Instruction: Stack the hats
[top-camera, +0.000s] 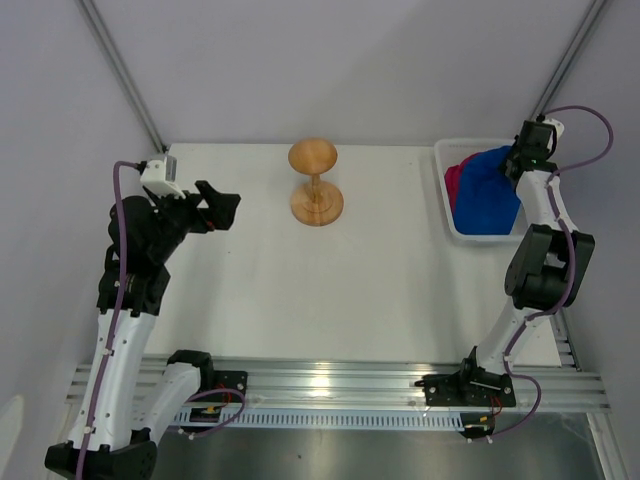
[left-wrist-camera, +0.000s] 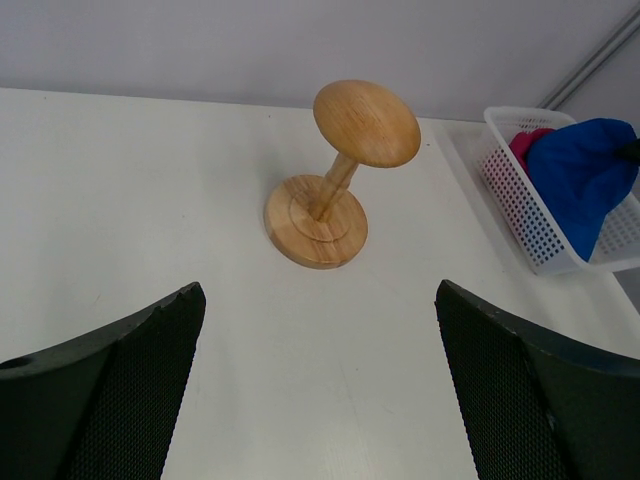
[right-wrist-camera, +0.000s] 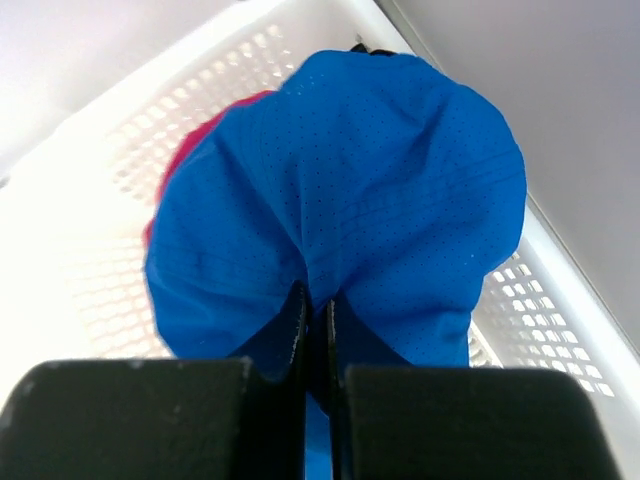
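Right claw (right-wrist-camera: 315, 305) is clenched on a fold of the blue hat (right-wrist-camera: 340, 180), its two fingers pressed together with the cloth pinched between them. That hat bulges up over the white mesh basket (top-camera: 446, 160), which sits at the far right of the desk (top-camera: 300, 290). Pink hat (top-camera: 455, 182) cloth shows in the basket on the blue one's left; whether one or two lie there I cannot tell. Left claw (top-camera: 222, 208) hangs released, fingers wide apart, above the desk's left side, facing the wooden stand (top-camera: 315, 182), which stands upright at the far middle, well apart from the basket.
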